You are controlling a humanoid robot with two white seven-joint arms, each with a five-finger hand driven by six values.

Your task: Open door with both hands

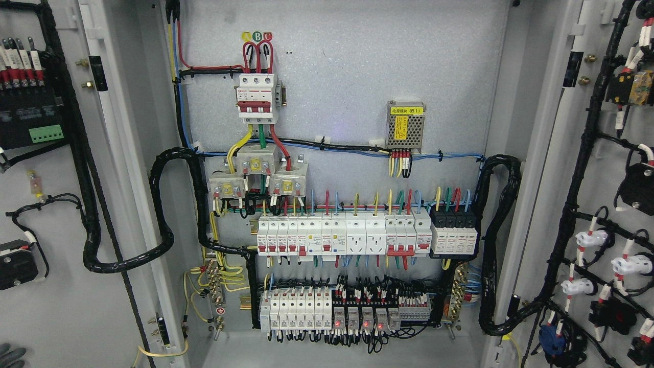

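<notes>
1. Both doors stood swung wide: the left door (56, 204) filled the picture's left edge and the right door (603, 179) its right, each showing its wired inner face.
2. Between them the cabinet interior (357, 92) lay fully exposed, so I judged the opening all but finished.
3. At the lower left corner a small grey patch, probably the left hand (10, 355), just showed below the left door; whether its fingers were spread, pressed together or gripping anything could not be told.
4. No right hand appeared anywhere in the head view.
5. Inside, the red-handled main breaker (257, 99) sat high on the backplate, a row of small breakers (342, 234) ran across the middle, and a meshed power supply (405, 132) hung to the right.
6. Thick black cable looms (163, 204) looped from the cabinet to each door near the hinges.
7. To finish well, I judged that any last push should go on the doors' outer edges, gently, stopping before the looms pulled taut, with hands kept away from the live wiring.
</notes>
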